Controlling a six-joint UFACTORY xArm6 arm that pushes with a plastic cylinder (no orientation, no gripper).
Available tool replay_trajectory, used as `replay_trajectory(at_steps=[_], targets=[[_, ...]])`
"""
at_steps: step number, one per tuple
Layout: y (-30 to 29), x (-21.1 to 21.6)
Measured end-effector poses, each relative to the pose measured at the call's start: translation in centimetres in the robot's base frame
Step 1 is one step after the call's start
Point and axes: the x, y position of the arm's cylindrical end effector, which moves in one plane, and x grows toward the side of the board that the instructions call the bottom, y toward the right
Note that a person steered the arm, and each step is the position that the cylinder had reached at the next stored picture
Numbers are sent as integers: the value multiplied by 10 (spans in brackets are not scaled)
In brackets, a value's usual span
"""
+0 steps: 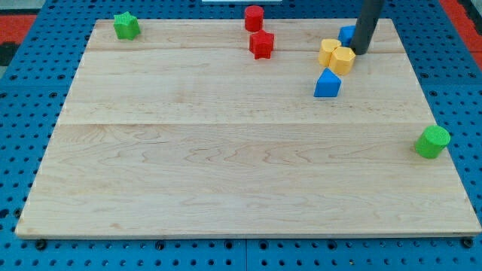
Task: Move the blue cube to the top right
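Wooden board (241, 165) on blue pegboard (30, 90). Green star block (126, 25), top left. Red cylinder (254, 17) above red star block (261, 44), top centre. Two touching yellow blocks (336, 56); blue triangular block (327, 83) just below. Green cylinder (432, 141), right edge.

My tip (362, 52) touches the blue cube (346, 34) near the wooden worktop's (226, 165) top right, with two yellow blocks (336, 56) just below-left.
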Motion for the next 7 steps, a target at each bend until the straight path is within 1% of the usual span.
replay_trajectory(at_steps=[1, 2, 3, 4, 5, 6, 7], targets=[[4, -37], [1, -34], [-28, -20], [-66, -25], [-82, -43], [-63, -65], [-24, -71]])
